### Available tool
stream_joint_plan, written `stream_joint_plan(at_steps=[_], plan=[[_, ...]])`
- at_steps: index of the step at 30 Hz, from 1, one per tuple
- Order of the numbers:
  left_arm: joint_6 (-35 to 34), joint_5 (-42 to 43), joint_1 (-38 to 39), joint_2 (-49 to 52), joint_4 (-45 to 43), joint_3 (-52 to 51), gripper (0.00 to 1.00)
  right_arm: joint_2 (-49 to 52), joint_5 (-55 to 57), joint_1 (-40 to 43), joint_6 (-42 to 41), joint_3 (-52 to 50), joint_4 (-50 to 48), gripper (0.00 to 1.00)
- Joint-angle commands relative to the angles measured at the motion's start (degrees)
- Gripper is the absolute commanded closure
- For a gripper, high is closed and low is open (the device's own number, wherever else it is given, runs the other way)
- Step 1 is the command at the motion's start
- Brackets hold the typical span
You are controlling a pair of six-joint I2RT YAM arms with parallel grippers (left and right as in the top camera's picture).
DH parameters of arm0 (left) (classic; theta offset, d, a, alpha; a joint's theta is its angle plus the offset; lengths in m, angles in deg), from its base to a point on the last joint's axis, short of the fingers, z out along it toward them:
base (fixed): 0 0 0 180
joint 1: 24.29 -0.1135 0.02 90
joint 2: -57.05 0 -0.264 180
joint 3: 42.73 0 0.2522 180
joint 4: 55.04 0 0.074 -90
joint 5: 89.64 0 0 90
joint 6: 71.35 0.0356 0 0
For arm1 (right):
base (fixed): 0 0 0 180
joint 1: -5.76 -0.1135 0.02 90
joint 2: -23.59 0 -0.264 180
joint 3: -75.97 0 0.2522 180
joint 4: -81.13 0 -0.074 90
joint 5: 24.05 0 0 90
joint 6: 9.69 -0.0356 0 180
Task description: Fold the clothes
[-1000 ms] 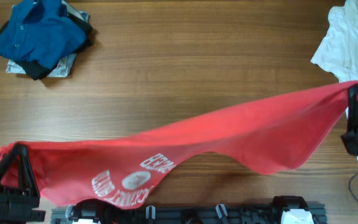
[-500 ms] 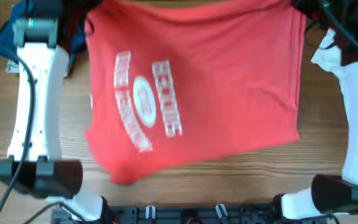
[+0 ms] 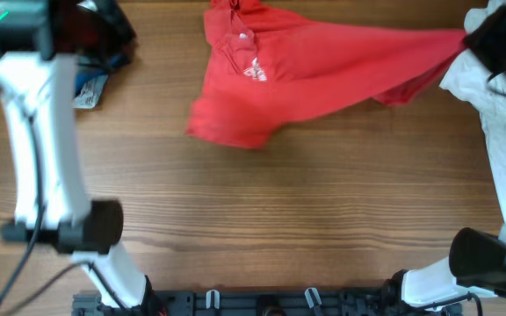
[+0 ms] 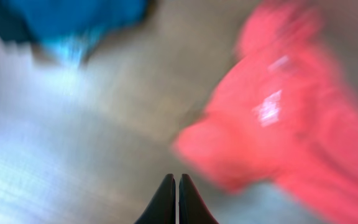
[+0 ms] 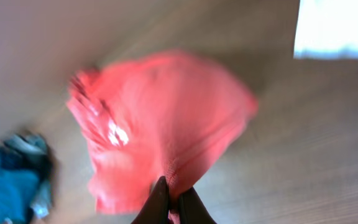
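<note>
Surface: a brown wooden table point(image 3: 262, 211), viewed from overhead, with both white arms reaching to its far edge. The largest item is the red T-shirt point(image 3: 306, 61), bunched over the far centre of the table, with one end drawn out in a taut strip toward the far right corner. Whether the bunched part rests on the wood cannot be told. A white garment point(image 3: 499, 114) lies along the right edge, just beside that strip. A blue shirt point(image 4: 61, 15) sits crumpled at the far left corner, largely hidden under the left arm in the overhead view. The right gripper point(image 5: 171, 190) has its jaws clamped on a fold of the red T-shirt. The left gripper point(image 4: 177, 180) has its jaws pressed together with nothing between them, above bare wood between the blue shirt and the red T-shirt. A small patch of white lettering point(image 3: 255, 70) shows on the red cloth; it is unreadable.
</note>
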Motion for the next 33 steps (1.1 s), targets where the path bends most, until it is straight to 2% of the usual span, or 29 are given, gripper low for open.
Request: stream_joint_plan(at_steps=[1, 2, 5, 6, 7, 9, 10, 11, 12, 13, 17, 20, 25, 33], plan=[[-1.5, 4.3, -0.1, 7.2, 1.8, -4.5, 0.96, 0.2, -2.6, -3.3, 4.4, -10.7, -3.5, 0.96], [-1.4, 6.5, 0.1, 8.5, 1.9, -5.7, 0.96, 0.2, -2.6, -4.2, 4.9, -13.3, -4.7, 0.96], [0.1, 7.8, 2.1, 9.9, 0.3, -10.2, 0.87, 0.3, -1.2, -5.9, 5.0, -17.6, -7.6, 0.78], [0.1, 7.8, 3.1, 9.9, -0.3, -11.3, 0.82, 0.3, 0.1, -6.0, 4.6, -17.8, -8.2, 0.55], [0.7, 7.8, 4.7, 9.9, -1.1, -12.6, 0.67, 0.3, 1.5, -5.9, 3.3, -17.8, -8.6, 0.23], [1.4, 7.8, 7.6, 9.9, -3.6, -15.2, 0.53, 0.3, 5.1, -5.7, 1.6, -17.8, -8.3, 0.17], [1.4, 7.8, 8.9, 9.9, -5.2, -17.0, 0.53, 0.3, 5.2, -5.7, 1.8, -17.8, -8.2, 0.16], [1.4, 7.8, 9.9, 9.9, -6.6, -18.8, 0.46, 0.3, 5.2, -5.7, 2.2, -17.8, -8.0, 0.12], [1.4, 7.9, 12.0, 9.9, -11.0, -24.2, 0.34, 0.3, 5.2, -5.7, 2.4, -17.8, -7.1, 0.04], [1.4, 8.4, 13.0, 9.9, -13.8, -28.7, 0.33, 0.3, 5.1, -5.7, 3.2, -17.8, -5.8, 0.01], [1.7, 10.1, 14.1, 9.9, -25.2, -42.2, 0.33, 0.3, 5.1, -5.7, 5.5, -17.8, -2.6, 0.01], [4.7, 9.6, 14.1, 9.9, -28.2, -43.6, 0.32, 0.3, 5.1, -5.7, 6.9, -17.8, -1.4, 0.01], [4.6, 6.2, 14.1, 11.0, -29.5, -43.8, 0.32, 0.3, 5.1, -5.7, 8.2, -17.8, -0.6, 0.00], [3.7, 6.1, 14.1, 17.5, -30.0, -43.8, 0.41, 0.3, 5.1, -5.7, 8.2, -17.8, -1.2, 0.01]])
